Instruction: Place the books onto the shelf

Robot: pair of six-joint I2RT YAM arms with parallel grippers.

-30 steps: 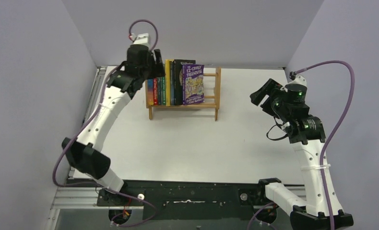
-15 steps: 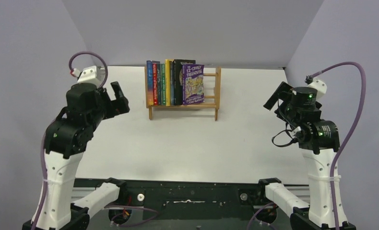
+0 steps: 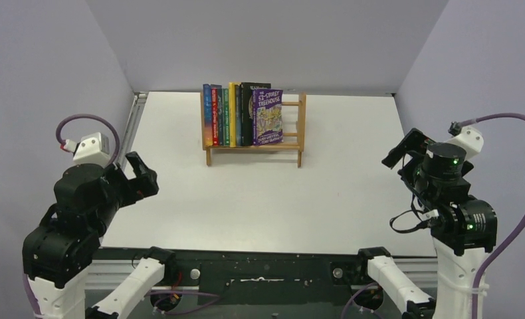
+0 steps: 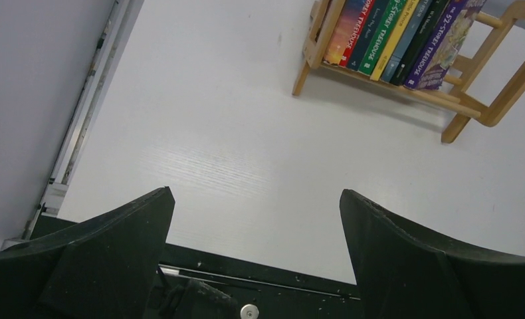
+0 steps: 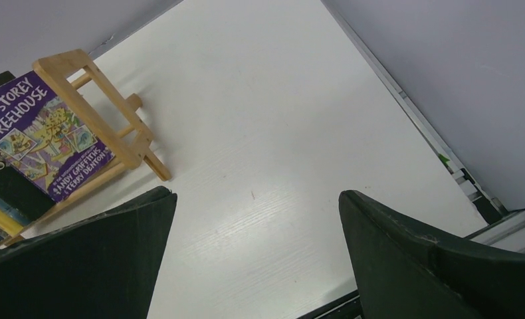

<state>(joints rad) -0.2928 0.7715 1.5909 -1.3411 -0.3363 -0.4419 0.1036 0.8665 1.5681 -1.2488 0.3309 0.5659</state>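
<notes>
The books [image 3: 241, 114] stand upright in the shelf [image 3: 302, 126] at the far middle of the table [image 3: 266, 199], packed against its left end frame so each props the next. The purple one [image 3: 268, 117] closes the row with its cover turned to the front, and a gap lies between it and the right frame. Both arms hang near their own sides, well apart from the shelf. The left gripper [image 3: 143, 175] and the right gripper [image 3: 404, 147] are spread wide with nothing between the fingers, which fits a job that looks done. The spines crowd together, so the count is unsure, perhaps eight. The purple cover hides much of the dark book behind it, and both wrist views cut the row short
</notes>
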